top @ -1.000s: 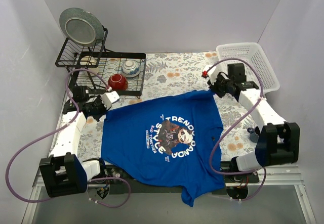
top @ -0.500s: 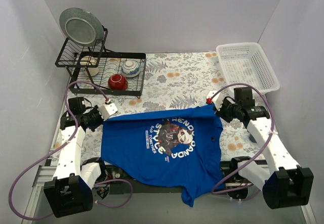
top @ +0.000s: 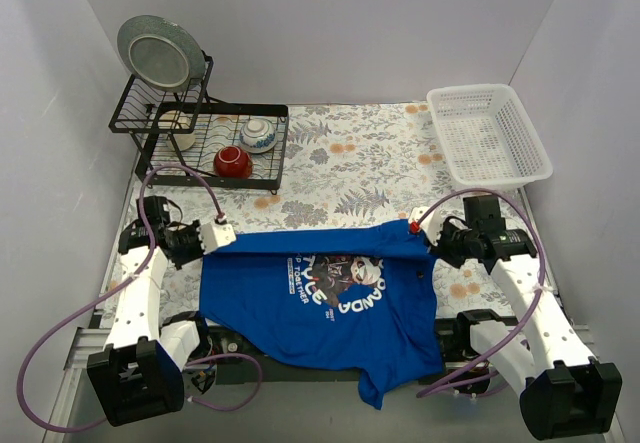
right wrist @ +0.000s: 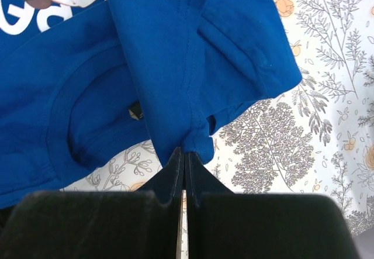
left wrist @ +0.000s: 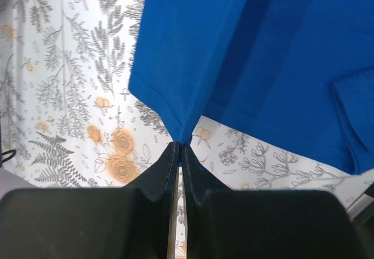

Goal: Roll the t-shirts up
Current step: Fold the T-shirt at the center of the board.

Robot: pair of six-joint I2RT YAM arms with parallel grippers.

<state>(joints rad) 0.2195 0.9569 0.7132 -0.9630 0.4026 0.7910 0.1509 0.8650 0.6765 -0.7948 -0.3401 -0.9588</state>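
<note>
Toward the 6 o'clock half of the floral worktop [top: 340, 163] lies the royal-blue t-shirt [top: 330, 313], print side up, with one part hanging over the near edge at 6 o'clock. The left tool [top: 222, 235] is clamped on the cloth at the shirt's 10 o'clock corner, and the right tool [top: 420, 227] at its 2 o'clock corner. Each wrist view shows the jaws pinched together on a peak of blue fabric raised off the worktop. Between them the far edge is stretched straight and held over the print, hiding the top of the lettering.

I judge the roll barely begun. A first turn of the far edge is under way, most of the shirt lies flat, and no bundle exists yet. The white basket [top: 490, 133] at 1 o'clock and the dish rack [top: 215, 133] at 10 o'clock stand well apart from it.

A second ago that edge lay farther toward 12 o'clock with the whole print showing, and the right tool was close by the basket. Both tools have since drawn it back toward 6 o'clock.
</note>
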